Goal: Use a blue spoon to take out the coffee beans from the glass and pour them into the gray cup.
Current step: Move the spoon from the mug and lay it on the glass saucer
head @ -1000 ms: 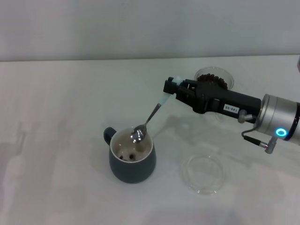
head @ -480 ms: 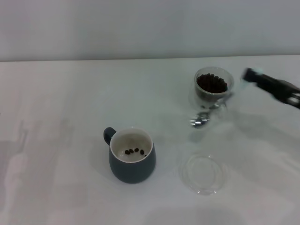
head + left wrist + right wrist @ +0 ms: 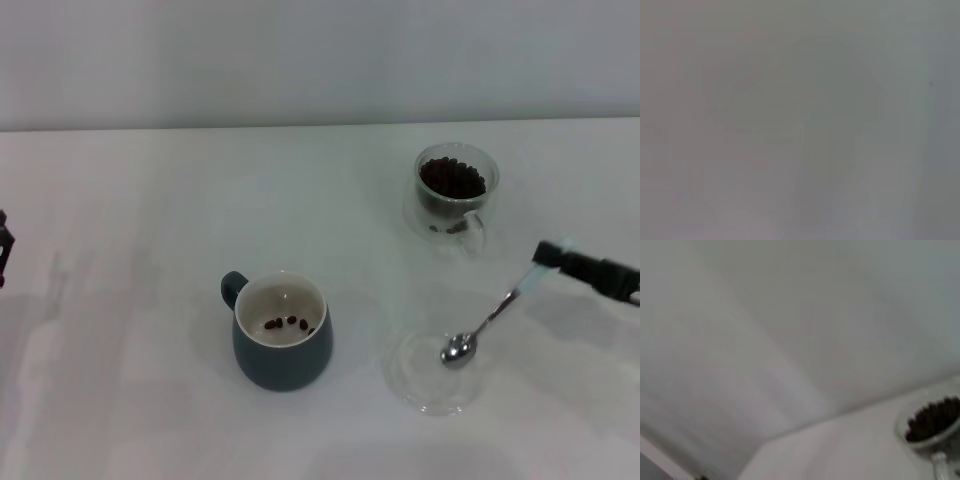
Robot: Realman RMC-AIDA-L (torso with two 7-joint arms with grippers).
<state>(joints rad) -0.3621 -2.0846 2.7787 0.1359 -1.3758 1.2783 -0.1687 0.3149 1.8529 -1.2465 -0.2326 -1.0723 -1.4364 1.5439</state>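
Observation:
The gray cup (image 3: 281, 348) stands at the front centre with a few coffee beans (image 3: 287, 323) on its cream bottom. The glass (image 3: 457, 192) stands at the back right and holds a heap of beans (image 3: 452, 177); it also shows in the right wrist view (image 3: 934, 423). My right gripper (image 3: 566, 261) reaches in from the right edge, shut on the pale handle of the blue spoon (image 3: 490, 322). The spoon slants down to the left. Its empty metal bowl hangs over the clear saucer (image 3: 425, 385). Only a dark edge of my left arm (image 3: 4, 248) shows at the far left.
The flat clear saucer lies on the white table (image 3: 130, 200) in front of the glass and right of the cup. A pale wall (image 3: 320, 60) runs behind the table. The left wrist view shows only a blurred grey surface.
My right gripper has carried the spoon from above the gray cup to the right past the glass, then forward, with the bowl now over the saucer. Beans now lie in the cup.

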